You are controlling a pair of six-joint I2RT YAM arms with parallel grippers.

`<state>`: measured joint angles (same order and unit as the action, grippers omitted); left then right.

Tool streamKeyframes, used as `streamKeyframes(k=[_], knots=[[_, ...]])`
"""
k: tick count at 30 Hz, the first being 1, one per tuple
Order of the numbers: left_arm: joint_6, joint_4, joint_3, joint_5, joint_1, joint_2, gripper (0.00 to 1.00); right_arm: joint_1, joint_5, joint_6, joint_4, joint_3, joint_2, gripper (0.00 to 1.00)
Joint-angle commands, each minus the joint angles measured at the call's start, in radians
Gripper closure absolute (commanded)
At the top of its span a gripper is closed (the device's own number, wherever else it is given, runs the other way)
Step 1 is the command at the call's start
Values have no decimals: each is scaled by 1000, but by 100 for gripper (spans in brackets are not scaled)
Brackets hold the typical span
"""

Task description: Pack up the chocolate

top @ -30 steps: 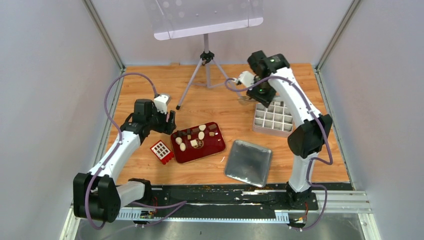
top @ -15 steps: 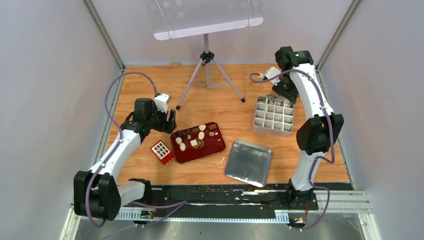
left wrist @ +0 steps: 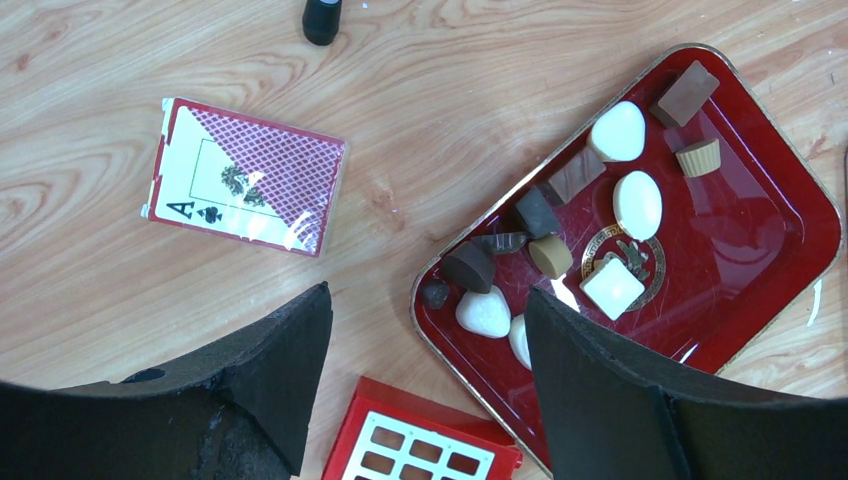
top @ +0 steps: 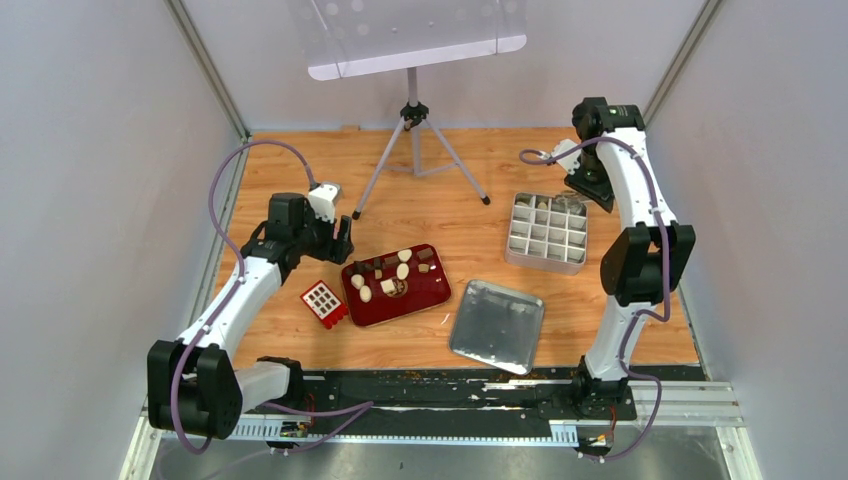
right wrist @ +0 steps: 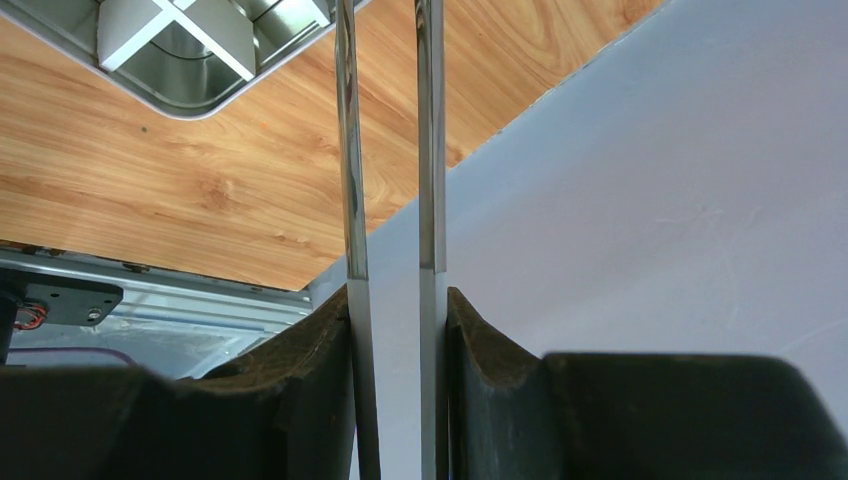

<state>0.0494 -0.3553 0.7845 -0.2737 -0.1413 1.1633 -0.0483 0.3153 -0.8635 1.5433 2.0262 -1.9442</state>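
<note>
- Top: right gripper [top: 588, 190] has swung from the box's [top: 546, 232] far left corner to its far right; left gripper [top: 338, 236] unmoved. Chocolate [top: 393, 272] lies in the red tray [top: 432, 290].
- Left wrist: left gripper jaws wide apart, empty, above the tray's edge; card pack [left wrist: 250, 175] on the surface [left wrist: 450, 120] nearby.
- Right wrist: right gripper clamped on tweezers [right wrist: 345, 150]; box corner beyond.

The chocolate [top: 403, 270] lay in a tray [top: 436, 291] in the middle of the worktop [top: 440, 225], a small gridded box [top: 323, 301] just left of it. Right of the tray lay a flat pan [top: 497, 326], with a divided box [top: 545, 263] beyond that. A tripod [top: 412, 112] stood at the far side.
</note>
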Motion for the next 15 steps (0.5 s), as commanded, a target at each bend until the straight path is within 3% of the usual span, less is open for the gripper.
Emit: streamKeyframes(k=[1, 8, 15], knots=[[-12, 23, 22, -14, 8, -6, 21, 15, 1, 1, -38, 4, -9, 68], [-10, 17, 26, -15, 8, -10, 21, 20, -14, 15, -52, 30, -29, 55], [-9, 13, 24, -17, 8, -14, 21, 8, -43, 22, -25, 99, -16, 65]])
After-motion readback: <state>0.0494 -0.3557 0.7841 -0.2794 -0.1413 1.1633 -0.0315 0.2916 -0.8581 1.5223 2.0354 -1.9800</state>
